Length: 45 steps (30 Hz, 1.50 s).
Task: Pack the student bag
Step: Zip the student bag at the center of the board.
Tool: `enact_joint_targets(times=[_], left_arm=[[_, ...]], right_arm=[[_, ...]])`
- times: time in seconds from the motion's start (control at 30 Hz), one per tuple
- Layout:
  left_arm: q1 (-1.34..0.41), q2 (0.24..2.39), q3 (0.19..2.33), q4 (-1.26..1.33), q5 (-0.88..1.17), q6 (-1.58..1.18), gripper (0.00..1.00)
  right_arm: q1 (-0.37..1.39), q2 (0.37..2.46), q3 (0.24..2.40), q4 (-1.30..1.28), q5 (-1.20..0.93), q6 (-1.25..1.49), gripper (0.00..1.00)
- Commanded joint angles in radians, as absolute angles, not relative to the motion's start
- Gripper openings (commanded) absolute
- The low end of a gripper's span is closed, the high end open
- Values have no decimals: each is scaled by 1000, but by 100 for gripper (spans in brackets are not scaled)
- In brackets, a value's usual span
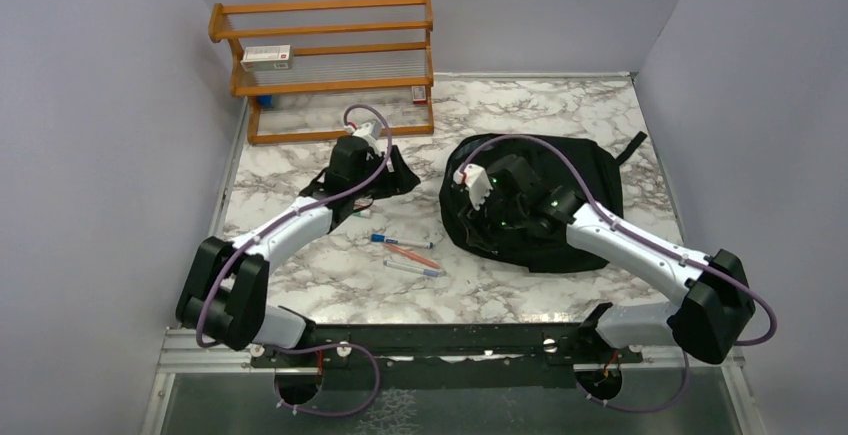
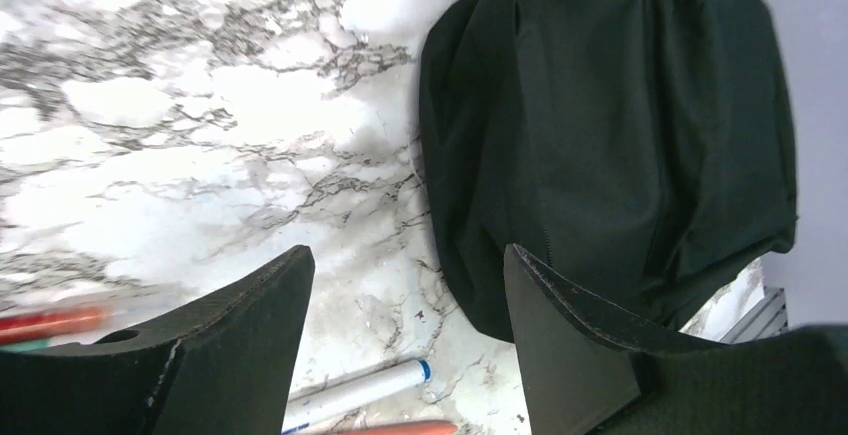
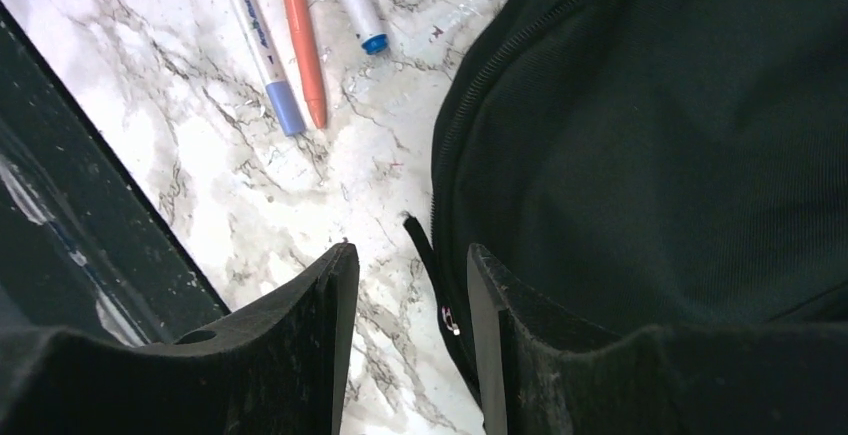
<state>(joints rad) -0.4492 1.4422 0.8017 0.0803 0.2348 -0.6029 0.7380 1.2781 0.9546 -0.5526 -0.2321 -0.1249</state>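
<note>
Wooden rack (image 1: 335, 65) stands at far-left of marble table (image 1: 330, 280). White-and-red box (image 1: 266, 53) on an upper rack shelf, left end. Three pens (image 1: 408, 253) lie loose, well in front of rack.

A robot test cell in a lab is indicated: a marble-patterned tabletop (image 1: 330, 275) is boxed in by plain grey walls (image 1: 100, 105). A left arm (image 1: 290, 225) and a right arm (image 1: 640, 245) are bolted to a metal rail (image 1: 450, 340) at its near edge, and a wooden rack (image 1: 330, 85) is placed at its far left corner.

Overhead view faces down from the table's (image 1: 330, 275) near edge; close wrist views share the student bag (image 3: 650, 135), probably pens (image 3: 300, 35).
</note>
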Motion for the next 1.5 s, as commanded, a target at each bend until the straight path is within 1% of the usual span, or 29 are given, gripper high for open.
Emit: enact_joint_targets(times=[0.0,0.23,0.6,0.8,1.07,1.17,1.33,1.37,1.47], left_arm=[[-398,1307,780,18,203,-577,71],[-342,1235,739,-25,211,-538,72],[-315,1238,716,-6,249,-549,72],[-310,1243,714,-4,259,-554,72],[-304,1251,707,-4,270,-561,72],[-301,1254,704,-4,274,-563,72],[-299,1265,707,-3,286,-564,72],[-299,1265,706,-4,291,-564,72],[-299,1271,703,39,327,-565,72]], right_arm=[[802,1321,950,-503,-139,-214,50],[831,1388,965,-512,-110,-231,51],[893,1457,978,-517,-5,-252,51],[906,1462,959,-499,75,-261,48],[910,1492,946,-467,156,-259,36],[910,1479,951,-463,137,-251,21],[911,1437,970,-468,69,-217,3],[910,1429,972,-467,56,-208,1],[911,1408,976,-451,48,-170,1]])
